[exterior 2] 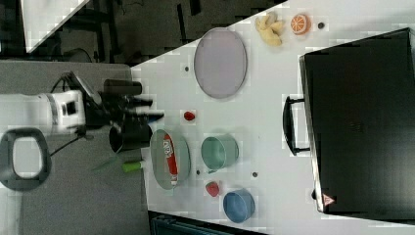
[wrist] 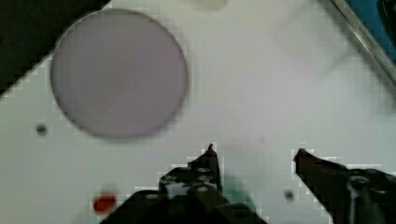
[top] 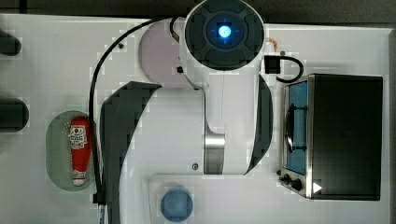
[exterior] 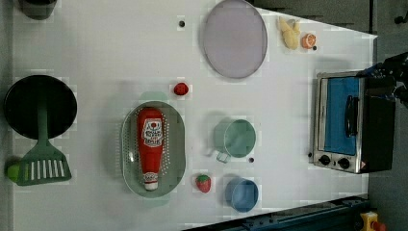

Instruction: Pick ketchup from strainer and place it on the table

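Observation:
The ketchup (exterior: 150, 144), a red squeeze bottle with a white label and cap, lies flat in the pale green oval strainer (exterior: 175, 144) on the white table (exterior: 96, 57). The ketchup (top: 79, 148) and strainer (top: 57, 149) also sit at the top view's left, beside the arm, and the ketchup (exterior 2: 170, 159) rests in the strainer (exterior 2: 159, 156) in the right view. My gripper (exterior 2: 155, 108) hangs high above the table, apart from the strainer. In the wrist view the gripper (wrist: 256, 154) is open, with part of the green cup showing between its fingers (wrist: 210, 161).
A grey-lilac plate (exterior: 234, 38) lies at the back. Two strawberries (exterior: 181, 88) (exterior: 203, 183), a green cup (exterior: 235, 138) and a blue cup (exterior: 242, 194) stand near the strainer. A toaster oven (exterior: 351, 122) is at the left view's right; a black pan (exterior: 41, 106) and green spatula (exterior: 41, 166) at the left view's left.

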### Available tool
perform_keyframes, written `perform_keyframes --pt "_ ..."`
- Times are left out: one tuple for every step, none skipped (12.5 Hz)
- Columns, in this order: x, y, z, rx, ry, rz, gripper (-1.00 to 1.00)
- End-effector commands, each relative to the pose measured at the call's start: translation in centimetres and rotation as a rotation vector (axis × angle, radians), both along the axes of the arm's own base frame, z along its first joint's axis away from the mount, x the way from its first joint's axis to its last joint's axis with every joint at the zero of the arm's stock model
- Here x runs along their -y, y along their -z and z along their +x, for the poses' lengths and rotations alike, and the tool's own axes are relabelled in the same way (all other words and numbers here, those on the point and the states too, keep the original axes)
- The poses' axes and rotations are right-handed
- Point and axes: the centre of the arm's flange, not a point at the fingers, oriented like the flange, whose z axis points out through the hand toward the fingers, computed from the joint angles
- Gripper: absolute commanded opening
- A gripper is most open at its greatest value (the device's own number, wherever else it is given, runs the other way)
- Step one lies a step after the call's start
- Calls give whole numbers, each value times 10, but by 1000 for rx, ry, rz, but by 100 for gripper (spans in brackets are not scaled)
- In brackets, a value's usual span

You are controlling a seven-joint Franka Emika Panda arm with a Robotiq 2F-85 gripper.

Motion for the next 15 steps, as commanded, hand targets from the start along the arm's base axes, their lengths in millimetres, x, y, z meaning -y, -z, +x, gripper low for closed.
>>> perform_keyframes --pt "20 -62 -102 -8 106 23 58" --pt "15 -59 -101 -12 97 22 80" --pt "6 -55 -98 -17 81 25 99" --pt "-10 -51 -93 -15 55 37 100" --pt "-30 -46 -89 -15 20 43 100" --pt "-52 -40 -86 -17 -22 38 100" --pt "-75 -34 -84 -21 -66 31 100" --pt "-100 -26 -84 -33 -113 24 100" --pt "-125 -17 -85 -46 -161 17 100" --pt "-152 -9 -87 -49 -211 12 100" --pt "-179 -2 -89 -42 -260 10 100" --pt "-206 5 -91 -25 -301 11 100" --pt "-230 13 -93 -9 -328 15 100" --pt "-253 22 -98 1 -351 22 100" --pt "-276 33 -104 5 -384 29 100"
